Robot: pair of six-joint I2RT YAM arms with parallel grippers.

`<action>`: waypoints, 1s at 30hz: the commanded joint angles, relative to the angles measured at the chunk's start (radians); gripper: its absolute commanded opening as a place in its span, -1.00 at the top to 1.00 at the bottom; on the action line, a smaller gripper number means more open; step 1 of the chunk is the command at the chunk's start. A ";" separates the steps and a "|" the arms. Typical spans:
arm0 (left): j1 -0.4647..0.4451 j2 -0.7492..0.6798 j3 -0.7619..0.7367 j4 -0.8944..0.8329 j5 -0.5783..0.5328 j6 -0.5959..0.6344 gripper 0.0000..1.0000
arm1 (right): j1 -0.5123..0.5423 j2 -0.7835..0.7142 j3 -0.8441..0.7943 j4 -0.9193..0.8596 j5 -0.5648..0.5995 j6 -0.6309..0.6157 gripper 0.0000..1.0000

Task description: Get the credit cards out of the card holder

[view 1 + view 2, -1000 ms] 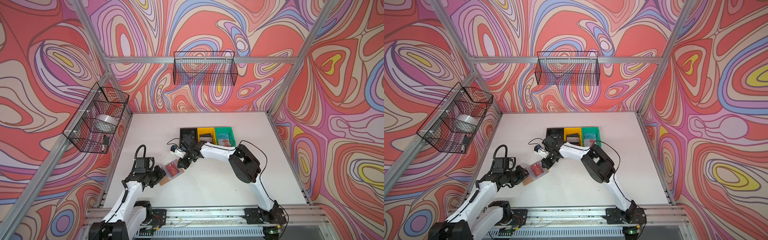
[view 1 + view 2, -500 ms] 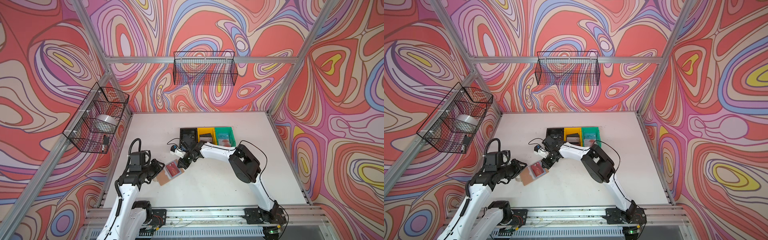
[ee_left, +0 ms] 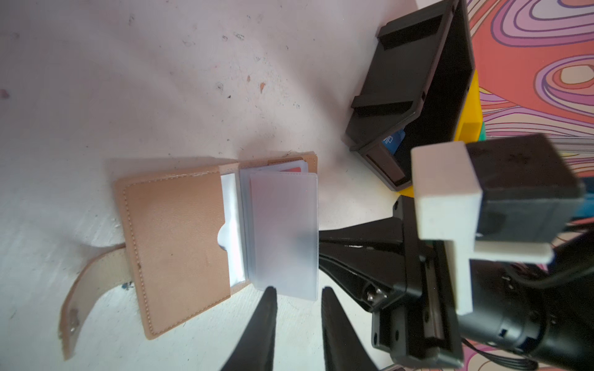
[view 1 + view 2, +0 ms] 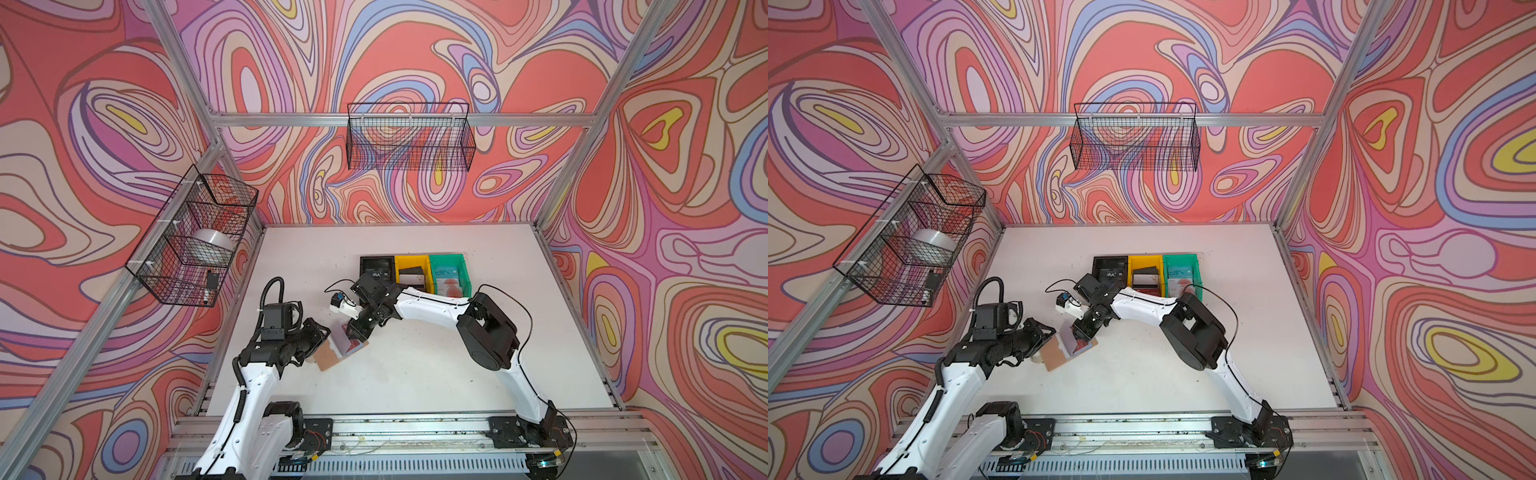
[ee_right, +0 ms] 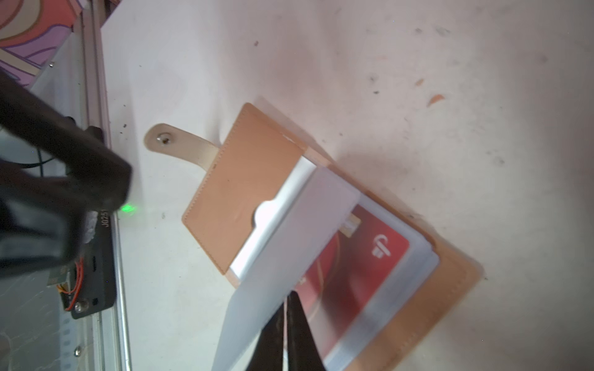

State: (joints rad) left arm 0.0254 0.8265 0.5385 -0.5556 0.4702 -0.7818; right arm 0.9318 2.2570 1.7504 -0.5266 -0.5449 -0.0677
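Right wrist: stitched tan card holder (image 5: 231, 192), frosted rectangular sleeve (image 5: 289, 247).

Both top views look down from high at the front of the cell and face the back wall (image 4: 395, 62). They stand far enough off to take in the whole counter (image 4: 415, 374), and they share almost the same scene, shifted slightly sideways. The left wrist camera rides low and close. It looks along the left pincer (image 3: 298, 290) across the counter to the open card holder (image 3: 173, 250), with the black bin (image 3: 401, 74) beyond. The right wrist camera looks steeply down past the right pincer (image 5: 287, 298), very near the same card holder. Both wrist views share it, seen from opposite sides. In both top views it shows small on the counter.
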 commanded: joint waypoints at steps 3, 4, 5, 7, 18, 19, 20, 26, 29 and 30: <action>0.000 -0.006 0.006 -0.029 -0.014 0.000 0.43 | 0.015 0.013 0.017 0.010 -0.100 -0.006 0.83; -0.001 -0.003 0.009 -0.027 -0.012 -0.002 0.43 | 0.015 0.017 0.016 0.012 -0.129 -0.006 0.83; 0.000 0.000 0.013 -0.023 -0.010 -0.004 0.43 | 0.016 0.023 0.017 0.015 -0.159 -0.003 0.82; 0.000 0.003 0.022 -0.024 -0.011 -0.005 0.42 | 0.016 0.036 0.008 0.041 -0.233 0.016 0.82; -0.001 0.008 -0.063 0.043 0.013 -0.039 0.42 | 0.015 0.085 -0.027 0.167 -0.362 0.146 0.83; 0.000 0.012 -0.076 0.057 0.015 -0.044 0.43 | 0.014 0.085 -0.029 0.163 -0.352 0.147 0.83; 0.000 0.018 -0.084 0.067 0.015 -0.046 0.43 | 0.014 0.080 -0.035 0.165 -0.343 0.148 0.84; 0.000 0.039 -0.118 0.109 0.016 -0.052 0.45 | -0.003 0.004 -0.097 0.214 -0.281 0.175 0.87; 0.000 0.056 -0.127 0.143 0.024 -0.054 0.45 | -0.030 -0.025 -0.105 0.207 -0.259 0.182 0.87; 0.000 0.064 -0.128 0.153 0.026 -0.054 0.45 | -0.039 -0.030 -0.106 0.201 -0.255 0.181 0.87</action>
State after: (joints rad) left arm 0.0254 0.8764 0.4240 -0.4526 0.4847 -0.8242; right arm 0.9241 2.3005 1.6524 -0.3470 -0.8333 0.0994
